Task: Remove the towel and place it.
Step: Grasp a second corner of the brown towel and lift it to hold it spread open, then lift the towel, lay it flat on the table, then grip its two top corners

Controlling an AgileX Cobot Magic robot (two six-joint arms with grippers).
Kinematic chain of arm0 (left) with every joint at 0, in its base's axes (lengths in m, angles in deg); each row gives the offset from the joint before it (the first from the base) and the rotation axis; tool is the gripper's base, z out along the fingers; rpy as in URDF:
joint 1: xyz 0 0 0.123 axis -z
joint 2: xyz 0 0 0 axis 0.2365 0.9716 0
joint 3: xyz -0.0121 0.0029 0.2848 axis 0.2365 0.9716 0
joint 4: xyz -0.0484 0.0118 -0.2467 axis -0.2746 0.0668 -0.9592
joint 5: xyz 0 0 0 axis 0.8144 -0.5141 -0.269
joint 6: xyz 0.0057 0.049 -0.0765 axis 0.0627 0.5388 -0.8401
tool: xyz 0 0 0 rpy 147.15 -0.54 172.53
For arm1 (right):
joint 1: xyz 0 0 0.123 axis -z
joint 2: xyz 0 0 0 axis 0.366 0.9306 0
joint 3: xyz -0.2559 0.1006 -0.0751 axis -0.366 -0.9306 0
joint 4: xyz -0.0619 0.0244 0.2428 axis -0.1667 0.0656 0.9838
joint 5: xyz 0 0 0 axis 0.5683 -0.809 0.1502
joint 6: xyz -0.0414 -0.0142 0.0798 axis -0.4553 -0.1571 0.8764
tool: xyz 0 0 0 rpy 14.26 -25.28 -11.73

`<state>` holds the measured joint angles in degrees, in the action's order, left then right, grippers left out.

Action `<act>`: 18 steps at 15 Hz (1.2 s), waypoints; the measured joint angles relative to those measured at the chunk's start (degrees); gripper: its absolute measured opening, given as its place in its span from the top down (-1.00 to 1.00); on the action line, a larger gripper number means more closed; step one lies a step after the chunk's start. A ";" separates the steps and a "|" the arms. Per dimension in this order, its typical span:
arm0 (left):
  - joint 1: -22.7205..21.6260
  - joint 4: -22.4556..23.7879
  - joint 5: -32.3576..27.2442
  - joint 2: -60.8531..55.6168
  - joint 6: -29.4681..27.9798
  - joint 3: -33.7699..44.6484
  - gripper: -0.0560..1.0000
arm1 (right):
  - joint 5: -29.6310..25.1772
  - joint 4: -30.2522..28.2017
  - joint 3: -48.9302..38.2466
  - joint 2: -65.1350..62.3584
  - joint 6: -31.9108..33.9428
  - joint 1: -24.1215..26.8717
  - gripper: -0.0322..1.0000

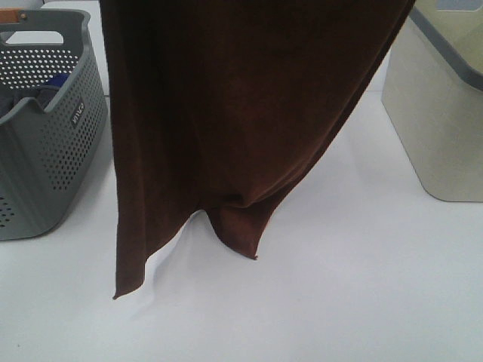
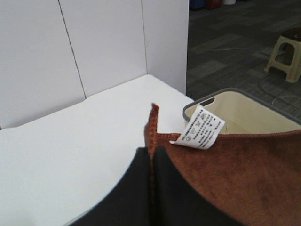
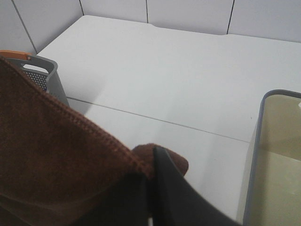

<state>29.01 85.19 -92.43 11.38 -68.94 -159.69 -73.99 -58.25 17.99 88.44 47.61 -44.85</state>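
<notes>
At the towel's (image 1: 211, 113) upper corners, both pincers are clamped fully closed on the cloth: the left pincer (image 2: 151, 160) nips the corner beside one white label (image 2: 200, 128), and the right pincer (image 3: 151, 176) grips the other hemmed corner. One towel, dark reddish-brown and velvety, hangs spread between them above the counter (image 1: 362, 294), its folds gathering low and two bottom corners down near the surface. Two containers flank it: a perforated grey basket (image 1: 53, 151) with blue cloth (image 1: 54, 79) inside, and a beige basket (image 1: 438, 128).
</notes>
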 joint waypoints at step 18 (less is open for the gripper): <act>-19.88 15.41 48.01 19.54 -5.56 0.00 0.89 | 31.46 -25.61 22.69 27.96 3.50 0.00 0.94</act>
<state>9.13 100.60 -44.42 30.92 -74.50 -159.69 -42.54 -83.86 40.68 116.40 51.11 -44.85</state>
